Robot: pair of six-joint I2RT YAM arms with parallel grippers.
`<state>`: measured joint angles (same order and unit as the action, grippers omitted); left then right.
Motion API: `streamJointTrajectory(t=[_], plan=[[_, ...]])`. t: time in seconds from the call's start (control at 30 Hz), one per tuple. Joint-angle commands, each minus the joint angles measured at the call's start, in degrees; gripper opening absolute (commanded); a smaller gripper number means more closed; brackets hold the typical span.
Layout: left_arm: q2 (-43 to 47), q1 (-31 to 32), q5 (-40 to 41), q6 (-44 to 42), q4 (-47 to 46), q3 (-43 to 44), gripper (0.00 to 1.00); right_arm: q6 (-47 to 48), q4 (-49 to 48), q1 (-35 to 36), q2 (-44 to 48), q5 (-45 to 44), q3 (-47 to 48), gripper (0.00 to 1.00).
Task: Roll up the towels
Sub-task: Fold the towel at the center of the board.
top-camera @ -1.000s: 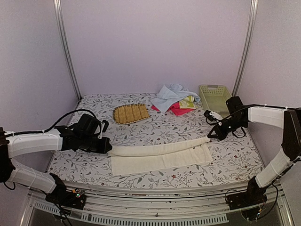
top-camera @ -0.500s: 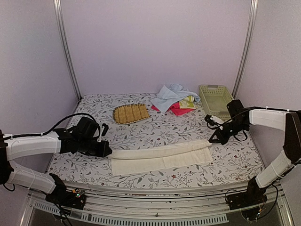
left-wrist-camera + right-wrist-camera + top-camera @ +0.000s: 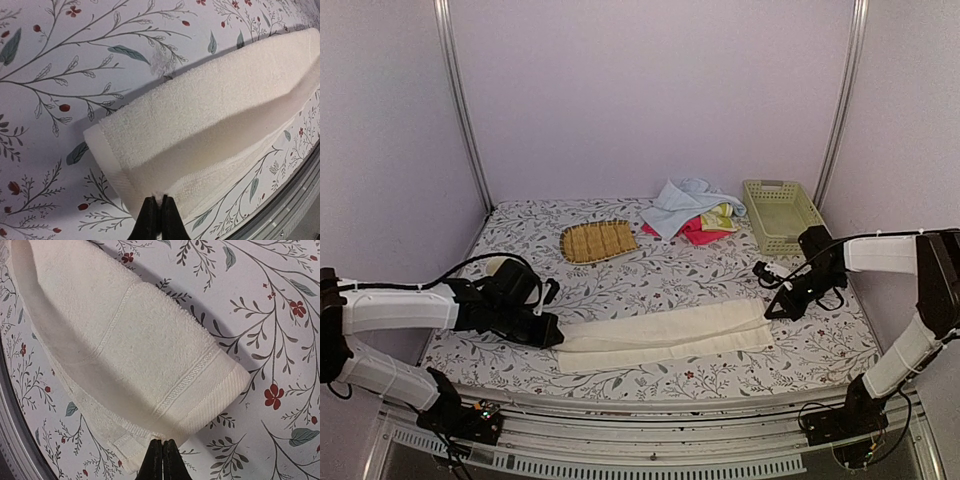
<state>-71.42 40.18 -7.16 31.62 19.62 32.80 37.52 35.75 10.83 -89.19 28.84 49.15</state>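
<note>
hidden: pink towel [image 3: 698, 235] mostly under blue towel [image 3: 678, 203]; yellow-green towel [image 3: 720, 215] partly tucked into the same heap, far side of table, just right of centre [image 3: 820, 345]
cut off: wrist views show only the fingertips, at the bottom edge
left pincer [image 3: 159, 212]: tips together, clamped on left end of cream towel [image 3: 665, 335]
right pincer [image 3: 162, 452]: tips together, pinching the towel's right end
cream towel: being folded lengthwise, upper layer's near edge still held up, left to right across near table
others: mat [image 3: 597, 241] far middle; basket [image 3: 778, 213] far right
</note>
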Motion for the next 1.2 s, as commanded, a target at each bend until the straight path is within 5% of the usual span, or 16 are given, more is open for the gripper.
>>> streamJointTrajectory(t=[0.0, 0.37, 0.5, 0.63, 0.83, 0.93, 1.0, 1.17], plan=[[0.0, 1.1, -0.8, 1.3, -0.2, -1.9, 0.00, 1.9, -0.9, -0.3, -1.9, -1.5, -1.7, 0.02], [4.3, 3.5, 0.5, 2.0, -1.1, -3.7, 0.00, 3.7, 2.6, -0.3, -1.0, 0.9, -2.3, 0.03], [11.8, 8.2, 1.7, 2.5, -1.4, -3.9, 0.12, 7.3, 8.4, -0.3, 4.0, 4.0, -3.1, 0.12], [22.2, 10.2, 5.1, 4.4, -1.2, -5.8, 0.30, 11.0, 11.3, -0.3, 10.6, 6.1, -4.5, 0.33], [27.9, 8.8, 16.8, 4.8, -1.5, -5.9, 0.48, 7.5, 6.9, -0.2, 9.0, 7.4, -0.6, 0.39], [23.7, 6.4, 16.7, 2.7, -0.6, -3.4, 0.43, 3.6, 6.7, -0.2, 5.0, 8.4, 4.7, 0.48], [19.5, 5.3, 15.5, 1.1, -0.1, -1.6, 0.34, 0.2, 4.5, -0.1, 3.6, 8.2, 7.1, 0.97], [10.1, 5.0, 15.0, -1.1, 0.4, 3.6, 0.12, -9.6, 0.0, 2.7, 2.7, -1.9, 12.0, 0.99]])
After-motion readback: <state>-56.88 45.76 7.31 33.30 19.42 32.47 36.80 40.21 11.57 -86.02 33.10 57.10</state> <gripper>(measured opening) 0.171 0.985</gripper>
